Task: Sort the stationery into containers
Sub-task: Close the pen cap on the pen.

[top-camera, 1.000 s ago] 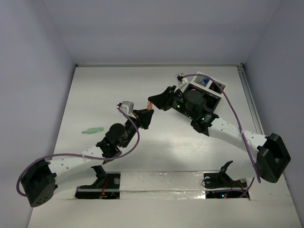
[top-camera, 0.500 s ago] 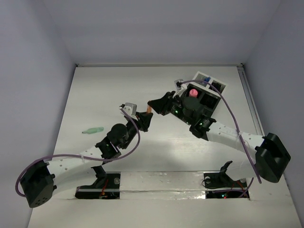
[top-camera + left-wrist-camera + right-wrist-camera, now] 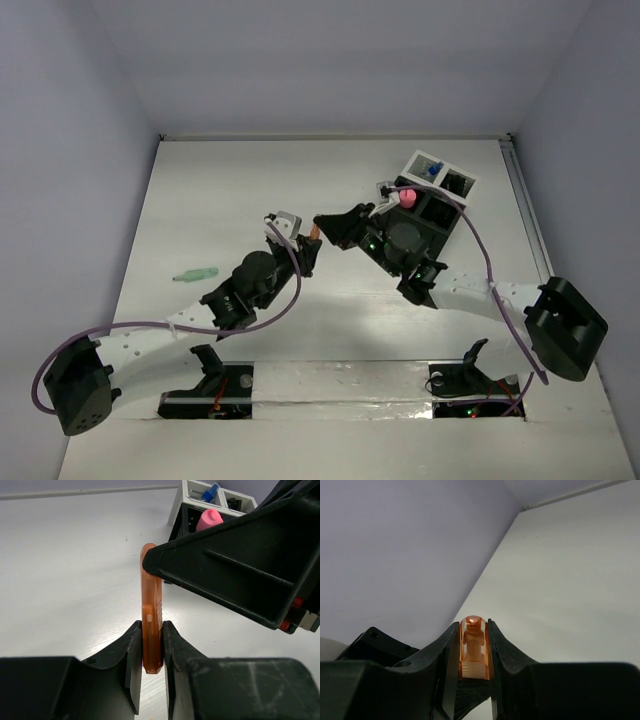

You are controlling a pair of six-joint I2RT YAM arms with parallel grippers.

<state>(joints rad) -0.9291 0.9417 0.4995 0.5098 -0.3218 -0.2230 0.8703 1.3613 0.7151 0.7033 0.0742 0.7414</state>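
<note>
Since the orange marker [image 3: 151, 595] looks light, stiff and slick, my left claw [image 3: 151, 630] and right claw [image 3: 472, 630] each pinch one end, jaws nearly closed.

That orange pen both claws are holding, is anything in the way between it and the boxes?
No loose thing shows between the orange pen and the black box or white box; only the right arm's own wrist stretches over that gap, hiding some table. The left gripper and right gripper both clamp the pen.
</note>
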